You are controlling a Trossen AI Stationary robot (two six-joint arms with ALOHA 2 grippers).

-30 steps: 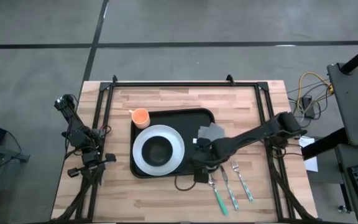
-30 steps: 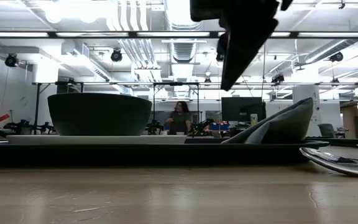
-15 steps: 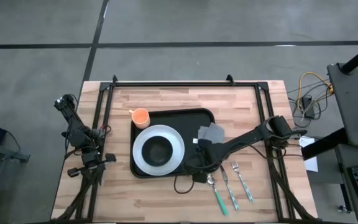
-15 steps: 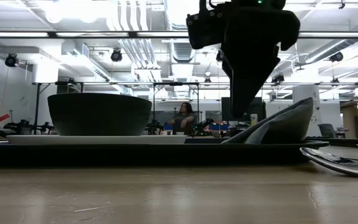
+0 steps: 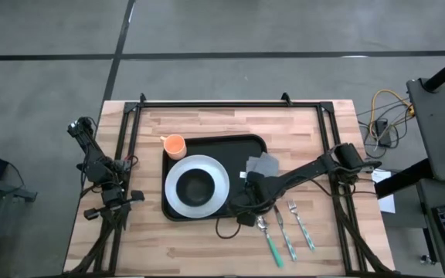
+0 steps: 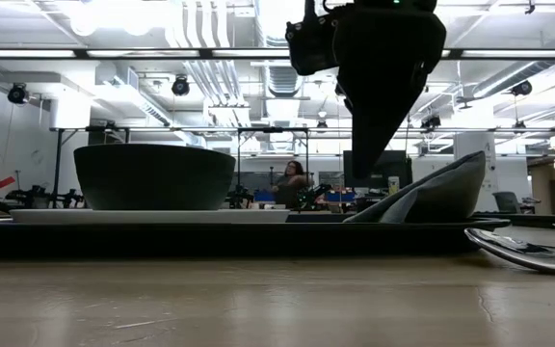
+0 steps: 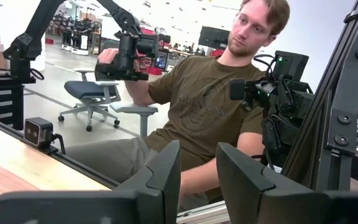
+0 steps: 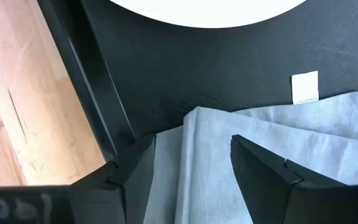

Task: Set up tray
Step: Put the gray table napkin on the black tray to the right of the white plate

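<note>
The black tray (image 5: 242,147) lies in the middle of the table. On it stand a white plate (image 5: 215,174) with a dark bowl (image 5: 197,187), and a grey folded napkin (image 5: 265,164) at its right. My right gripper (image 8: 191,146) hangs open, pointing steeply down above the napkin's folded edge (image 8: 188,134) by the tray's rim (image 8: 86,74). In the low view the right gripper (image 6: 359,178) stays above the tray floor. My left gripper (image 7: 197,180) waits level at the table's left edge, its fingers a little apart.
An orange cup (image 5: 174,144) stands at the tray's far left corner. A spoon and a green-handled knife and fork lie on the wood right of the tray's near corner. A person sits beyond the table in the left wrist view.
My right gripper has come down toward the napkin on the tray and rolled a little about its own axis, staying open. For the last half second it has hung still. Nothing on the tray has moved.
</note>
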